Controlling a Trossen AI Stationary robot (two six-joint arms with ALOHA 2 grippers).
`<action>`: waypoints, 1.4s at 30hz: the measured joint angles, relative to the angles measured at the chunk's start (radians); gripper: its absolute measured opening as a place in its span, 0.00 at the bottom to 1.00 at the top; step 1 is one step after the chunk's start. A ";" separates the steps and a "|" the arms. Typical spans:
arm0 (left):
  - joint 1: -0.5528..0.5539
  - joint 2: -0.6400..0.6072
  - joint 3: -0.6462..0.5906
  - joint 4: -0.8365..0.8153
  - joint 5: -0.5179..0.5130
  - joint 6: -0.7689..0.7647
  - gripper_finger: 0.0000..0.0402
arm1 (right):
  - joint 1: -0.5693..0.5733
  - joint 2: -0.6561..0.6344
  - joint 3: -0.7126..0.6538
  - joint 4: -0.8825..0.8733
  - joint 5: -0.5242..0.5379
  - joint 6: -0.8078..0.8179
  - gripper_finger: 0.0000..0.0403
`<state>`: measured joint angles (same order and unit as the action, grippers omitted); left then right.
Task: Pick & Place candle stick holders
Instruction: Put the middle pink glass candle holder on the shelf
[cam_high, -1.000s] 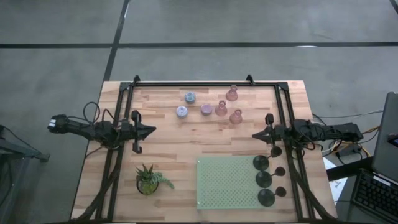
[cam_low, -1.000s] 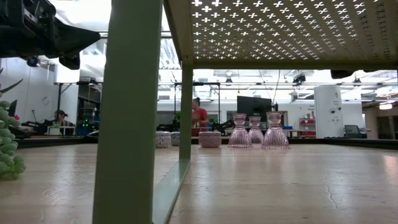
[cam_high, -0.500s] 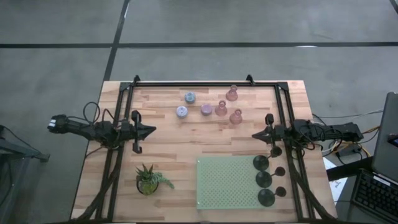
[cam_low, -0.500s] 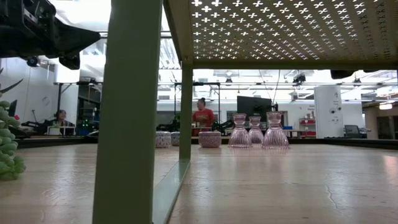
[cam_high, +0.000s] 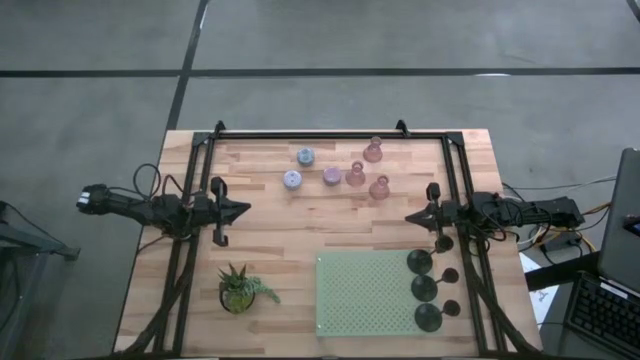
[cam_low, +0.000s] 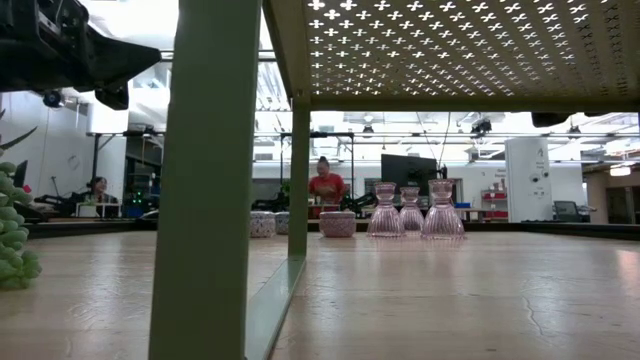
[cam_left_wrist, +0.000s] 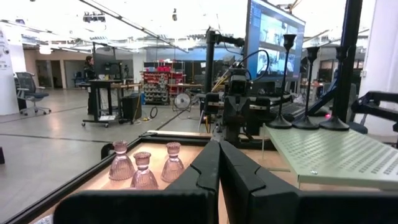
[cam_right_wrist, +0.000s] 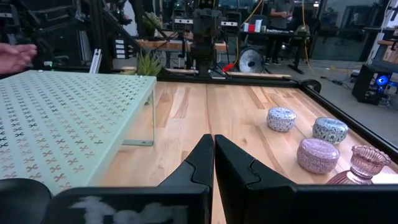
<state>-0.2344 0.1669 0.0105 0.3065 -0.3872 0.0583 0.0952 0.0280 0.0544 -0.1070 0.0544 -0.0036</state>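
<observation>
Your two arms hang level over the butcher-block table (cam_high: 300, 240), facing each other across it. The left gripper (cam_high: 244, 210) sits at the left side with its jaws pressed together on nothing; in its wrist view the two dark fingers (cam_left_wrist: 208, 165) meet in a single seam. The right gripper (cam_high: 410, 217) mirrors it at the right side, jaws likewise together and empty.

The candle stick holders stand in two groups. Three black stemmed holders (cam_high: 424, 287) line the right end of the pale green perforated shelf (cam_high: 360, 295) at the near edge of the table. At the far edge, three pink bell-shaped holders (cam_high: 356, 175) stand close together, with three short round holders (cam_high: 305, 156) just to their left, one of them lilac (cam_high: 332, 176) and touching none of its neighbours. A small potted plant (cam_high: 238, 288) stands near the left front corner, left of the shelf.

Beyond the table, the low view catches a person in red (cam_low: 324, 186) in the workshop behind.
</observation>
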 joint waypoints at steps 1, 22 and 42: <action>0.000 0.000 0.000 -0.002 0.001 -0.009 0.03 | 0.000 0.000 0.000 0.000 0.000 0.000 0.02; -0.001 -0.002 0.000 -0.087 0.004 -0.057 0.03 | 0.000 0.000 0.000 0.000 -0.001 0.000 0.02; 0.001 0.013 0.000 0.512 -0.032 -0.101 0.03 | 0.000 0.000 0.000 0.000 -0.002 0.000 0.02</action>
<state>-0.2337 0.1795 0.0109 0.8183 -0.4192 -0.0431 0.0956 0.0280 0.0540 -0.1074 0.0528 -0.0036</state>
